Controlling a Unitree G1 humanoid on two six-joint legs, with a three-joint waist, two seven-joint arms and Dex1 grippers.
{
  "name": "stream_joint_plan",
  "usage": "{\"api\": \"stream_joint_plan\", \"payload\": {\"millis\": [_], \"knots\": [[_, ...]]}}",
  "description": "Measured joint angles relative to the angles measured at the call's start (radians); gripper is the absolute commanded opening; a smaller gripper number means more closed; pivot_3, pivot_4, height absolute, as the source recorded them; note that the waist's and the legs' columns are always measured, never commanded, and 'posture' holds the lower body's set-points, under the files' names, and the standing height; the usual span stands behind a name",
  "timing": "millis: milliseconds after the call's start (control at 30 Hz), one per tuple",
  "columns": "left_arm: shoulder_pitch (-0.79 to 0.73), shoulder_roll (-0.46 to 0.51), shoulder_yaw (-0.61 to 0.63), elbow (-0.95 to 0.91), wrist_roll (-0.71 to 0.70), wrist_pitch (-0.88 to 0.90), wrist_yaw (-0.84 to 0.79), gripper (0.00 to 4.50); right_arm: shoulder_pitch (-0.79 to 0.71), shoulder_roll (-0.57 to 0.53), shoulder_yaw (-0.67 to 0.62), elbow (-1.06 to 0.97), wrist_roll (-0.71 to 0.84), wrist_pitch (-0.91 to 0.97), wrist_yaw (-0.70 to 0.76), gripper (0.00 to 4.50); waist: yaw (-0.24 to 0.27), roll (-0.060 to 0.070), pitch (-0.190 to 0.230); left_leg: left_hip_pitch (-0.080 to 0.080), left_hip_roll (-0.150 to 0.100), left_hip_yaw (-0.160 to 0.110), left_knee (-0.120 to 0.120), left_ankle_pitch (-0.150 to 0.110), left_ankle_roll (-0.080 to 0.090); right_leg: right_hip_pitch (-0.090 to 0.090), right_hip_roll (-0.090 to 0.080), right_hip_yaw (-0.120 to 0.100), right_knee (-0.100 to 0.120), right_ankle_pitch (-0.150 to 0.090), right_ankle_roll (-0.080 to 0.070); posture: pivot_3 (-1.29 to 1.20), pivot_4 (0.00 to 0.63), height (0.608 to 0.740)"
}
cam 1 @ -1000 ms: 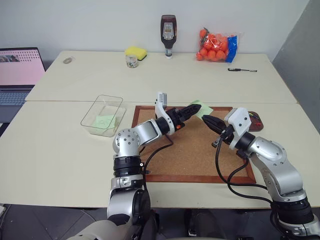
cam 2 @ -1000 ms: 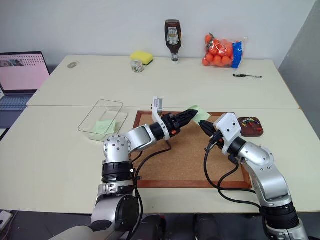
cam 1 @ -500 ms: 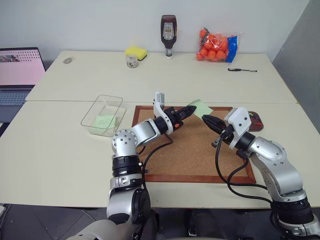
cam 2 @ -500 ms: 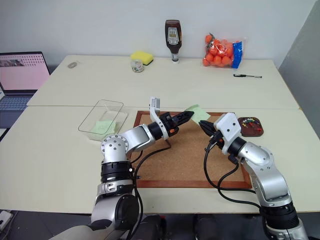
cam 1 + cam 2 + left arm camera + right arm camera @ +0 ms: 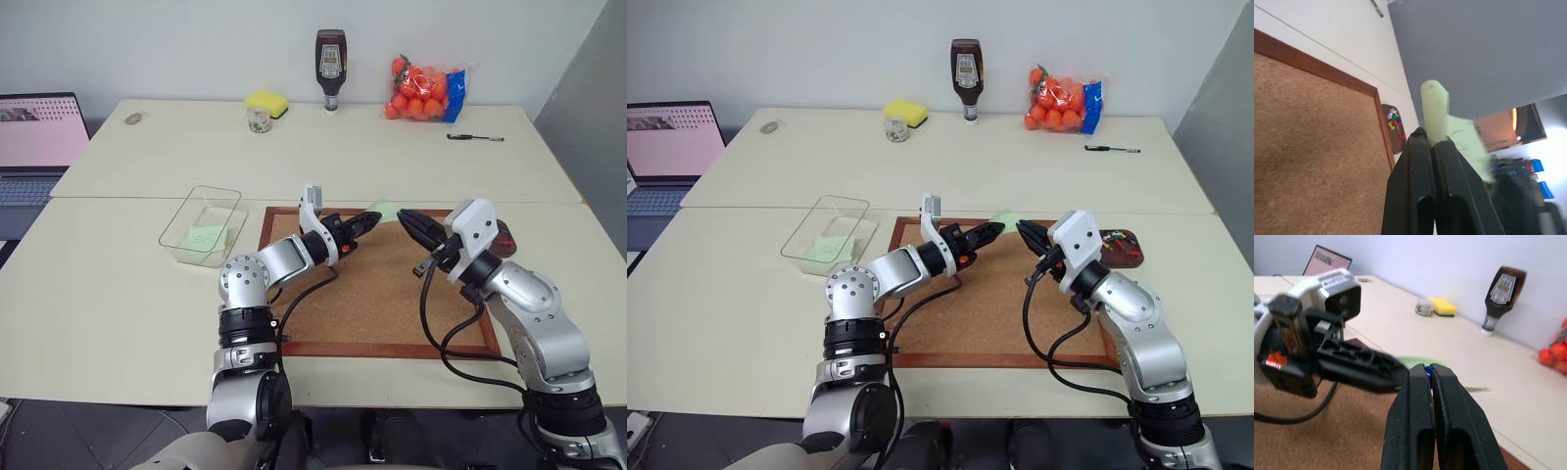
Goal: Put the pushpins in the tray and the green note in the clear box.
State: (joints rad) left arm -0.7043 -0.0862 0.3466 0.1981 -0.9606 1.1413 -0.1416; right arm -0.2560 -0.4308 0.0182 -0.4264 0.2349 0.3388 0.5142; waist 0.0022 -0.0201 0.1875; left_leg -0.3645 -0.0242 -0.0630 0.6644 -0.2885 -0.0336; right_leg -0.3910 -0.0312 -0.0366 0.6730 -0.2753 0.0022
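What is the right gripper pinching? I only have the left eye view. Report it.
Observer: The right wrist view shows the right gripper shut on a small blue head, likely a pushpin.
Operator: Confirm the left grip.
Observer: In the left wrist view the left gripper is shut on one edge of the green note, and the rest of the note sticks out past the tips.
Operator: Check the tray behind my right arm.
Observer: The left wrist view shows the tray past the corkboard's corner, with several coloured pins already in it.
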Motion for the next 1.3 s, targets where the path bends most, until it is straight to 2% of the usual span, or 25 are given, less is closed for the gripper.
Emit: {"api": "stream_joint_plan", "payload": {"millis": [300,500,600,933,1000,1233,1300], "knots": [[0.02,0.035,-0.013,0.001,0.037,-0.026,-0.004,0.05,0.016,-0.004,-0.073,-0.052,0.033,0.033,-0.03,0.0,0.002,0.0,0.0,0.0,0.0,0.0,0.0,0.0,0.0,0.0,0.0,0.0,0.0,0.0,0.0,0.0,0.15,0.74],[0.047,0.125,-0.111,-0.044,0.105,-0.084,-0.108,0.05,0.072,-0.04,-0.178,0.01,0.011,0.06,-0.084,0.0,0.0,0.0,0.0,0.0,0.0,0.001,0.0,0.0,0.0,0.0,0.0,0.001,0.0,0.001,-0.002,0.0,0.15,0.74],[0.066,0.19,-0.172,-0.106,0.139,-0.112,-0.184,0.05,0.091,-0.075,-0.195,0.14,-0.058,0.051,-0.116,0.0,0.0,0.0,0.0,0.0,0.0,0.001,0.0,0.0,0.0,0.0,0.0,0.001,0.001,0.002,-0.003,0.0,0.15,0.74],[0.1,0.227,-0.231,-0.154,0.193,-0.156,-0.243,0.05,-0.031,-0.079,-0.214,0.5,-0.115,0.029,-0.178,0.0,-0.004,0.0,0.0,0.001,0.0,0.003,-0.001,0.0,0.0,-0.001,0.0,0.003,0.002,0.002,-0.003,0.0,0.15,0.74],[0.1,0.229,-0.232,-0.163,0.196,-0.168,-0.244,0.0,-0.058,-0.079,-0.214,0.549,-0.117,0.013,-0.18,0.54,-0.004,0.0,0.0,0.0,0.0,0.003,-0.001,0.0,0.0,-0.001,0.0,0.003,0.001,0.002,-0.003,0.0,0.15,0.74],[0.1,0.24,-0.233,-0.166,0.199,-0.171,-0.244,0.0,-0.075,-0.079,-0.214,0.615,-0.126,-0.002,-0.181,1.91,-0.004,0.0,0.0,0.0,0.0,0.004,-0.001,0.0,0.0,-0.001,0.0,0.003,0.001,0.002,-0.004,0.0,0.15,0.74],[0.1,0.24,-0.233,-0.166,0.2,-0.172,-0.244,0.0,-0.075,-0.079,-0.214,0.619,-0.131,-0.002,-0.184,2.05,-0.004,0.0,0.0,0.0,0.0,0.004,0.0,0.0,0.0,-0.001,0.0,0.003,0.001,0.002,-0.003,0.0,0.15,0.74]]}}
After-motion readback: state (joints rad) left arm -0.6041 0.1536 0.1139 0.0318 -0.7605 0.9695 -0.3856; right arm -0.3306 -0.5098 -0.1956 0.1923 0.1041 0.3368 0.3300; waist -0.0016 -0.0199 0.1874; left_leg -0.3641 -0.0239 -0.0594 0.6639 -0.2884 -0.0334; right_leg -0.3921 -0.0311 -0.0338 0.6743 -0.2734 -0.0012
